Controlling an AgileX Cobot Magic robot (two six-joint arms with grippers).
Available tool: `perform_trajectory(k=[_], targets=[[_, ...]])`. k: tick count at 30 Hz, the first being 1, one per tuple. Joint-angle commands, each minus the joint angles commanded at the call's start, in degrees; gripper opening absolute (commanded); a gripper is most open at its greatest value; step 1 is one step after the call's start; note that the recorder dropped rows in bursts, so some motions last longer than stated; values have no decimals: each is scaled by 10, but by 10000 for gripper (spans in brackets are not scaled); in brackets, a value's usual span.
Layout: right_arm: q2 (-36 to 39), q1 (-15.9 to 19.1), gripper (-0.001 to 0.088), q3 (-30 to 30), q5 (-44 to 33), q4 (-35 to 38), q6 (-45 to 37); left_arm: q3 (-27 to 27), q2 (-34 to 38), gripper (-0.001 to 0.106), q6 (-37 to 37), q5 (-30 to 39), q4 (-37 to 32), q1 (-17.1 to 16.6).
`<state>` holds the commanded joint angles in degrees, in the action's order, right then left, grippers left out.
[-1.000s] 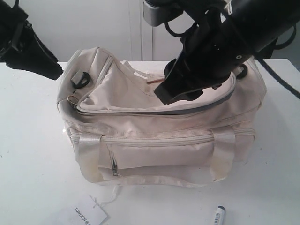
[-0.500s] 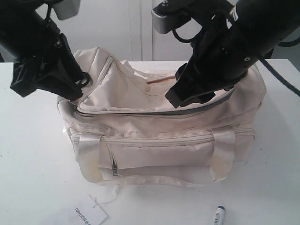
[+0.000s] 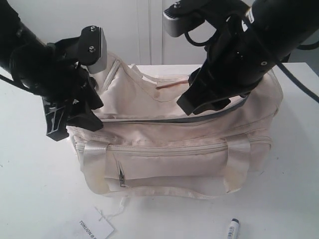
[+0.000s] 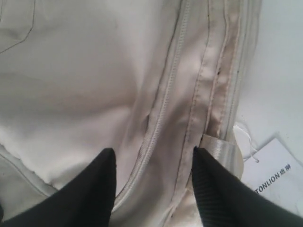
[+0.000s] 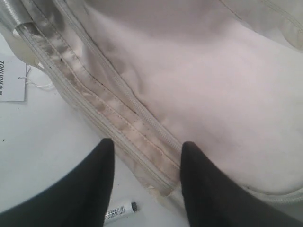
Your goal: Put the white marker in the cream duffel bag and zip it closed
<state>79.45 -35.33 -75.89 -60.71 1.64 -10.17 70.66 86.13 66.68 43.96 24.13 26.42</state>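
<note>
The cream duffel bag stands mid-table, a dark slit showing along its curved top zipper. The white marker lies on the table in front of the bag's right end, and the right wrist view shows the marker too. My left gripper is open at the bag's left end, and its jaws straddle a zipper seam without closing on it. My right gripper hangs open over the bag's top right. Nothing lies between the right gripper's fingers, only bag fabric and table below.
A white paper tag on a string lies on the white table in front of the bag's left end. The left wrist view shows the tag as well. The satin handle straps drape down the bag's front.
My left arm has swung in from the upper left and come down onto the bag's left end. My right arm shifted slightly right, then held still, open throughout.
</note>
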Motion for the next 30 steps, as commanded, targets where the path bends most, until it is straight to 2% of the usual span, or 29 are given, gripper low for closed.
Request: perform_trajectory(k=[7, 21, 23, 25, 30], targets=[[0, 0, 425, 0, 0, 0, 1, 0, 27, 536, 1, -43, 12, 0], [0, 0, 425, 0, 5, 0, 3, 0, 36, 525, 0, -125, 12, 0], [0, 0, 425, 0, 5, 0, 3, 0, 36, 414, -4, -118, 15, 0], [0, 0, 425, 0, 6, 12, 3, 0, 36, 232, -4, -94, 26, 0], [0, 0, 425, 0, 20, 13, 3, 0, 36, 22, -3, -88, 26, 0]])
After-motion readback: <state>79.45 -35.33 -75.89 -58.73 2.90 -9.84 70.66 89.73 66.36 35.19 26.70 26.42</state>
